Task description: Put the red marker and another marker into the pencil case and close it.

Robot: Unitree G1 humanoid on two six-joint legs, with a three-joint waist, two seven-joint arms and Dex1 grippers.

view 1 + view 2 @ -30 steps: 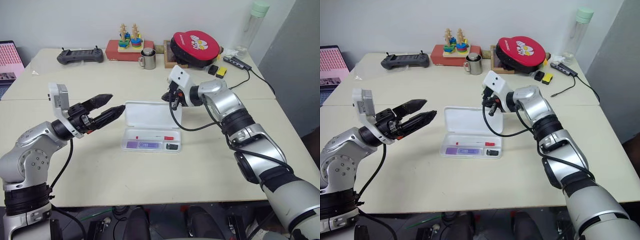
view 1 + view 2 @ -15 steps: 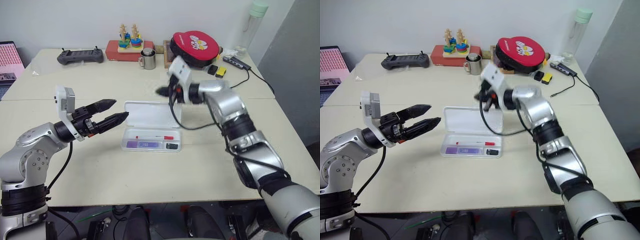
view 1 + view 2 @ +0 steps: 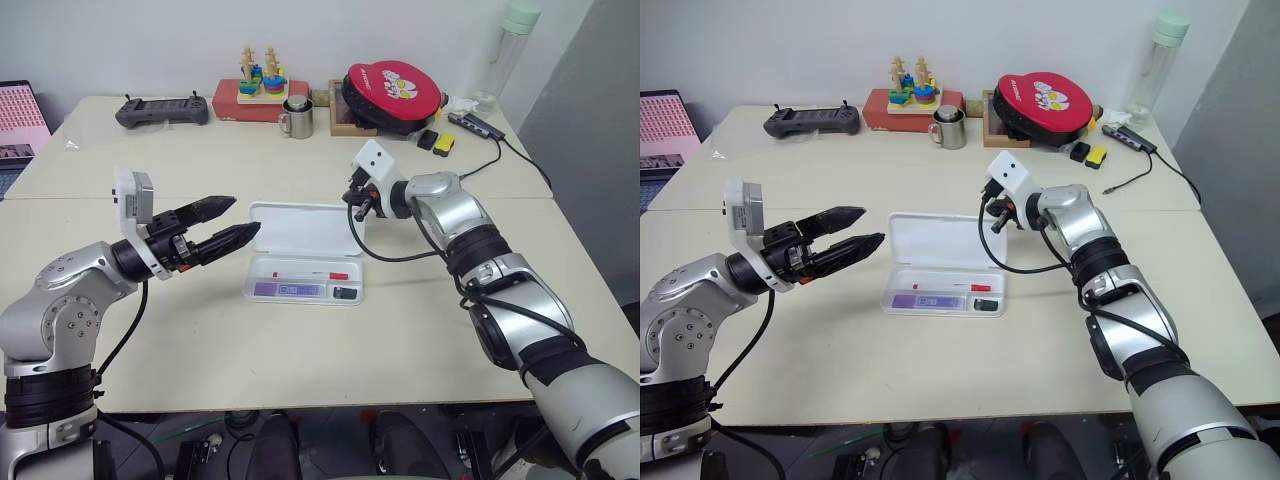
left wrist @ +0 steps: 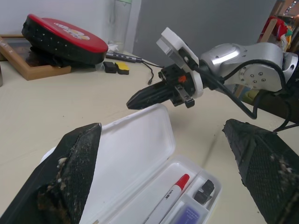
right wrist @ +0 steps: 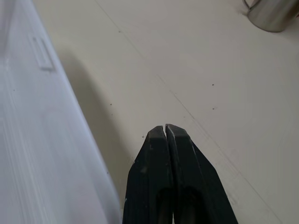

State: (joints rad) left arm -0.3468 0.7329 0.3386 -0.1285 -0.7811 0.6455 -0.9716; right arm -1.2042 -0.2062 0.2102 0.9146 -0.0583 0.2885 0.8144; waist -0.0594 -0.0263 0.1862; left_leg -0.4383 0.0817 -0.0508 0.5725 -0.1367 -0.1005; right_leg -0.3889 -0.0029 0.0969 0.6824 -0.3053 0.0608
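Note:
The pencil case (image 3: 304,229) lies open at the table's middle, lid flat behind the tray. In the tray lie the red marker (image 3: 312,273) and, in front of it, another marker (image 3: 285,290), short and purple. My left gripper (image 3: 245,217) hovers open just left of the case, pointing at it; its fingers (image 4: 74,172) frame the lid (image 4: 135,149) and the red marker (image 4: 170,191). My right gripper (image 3: 353,197) is shut and holds nothing, its tip (image 5: 166,129) low beside the lid's far right corner.
A small black block (image 3: 343,292) sits in the tray's right end. Along the back stand a red round pouch (image 3: 392,92), a steel mug (image 3: 295,118), a stacking toy (image 3: 258,88), a controller (image 3: 160,110), a bottle (image 3: 508,45) and a cabled hub (image 3: 478,125).
My right gripper swung up and left over the lid's far edge, then came back down to the right, beside the lid's corner. The left gripper has kept still.

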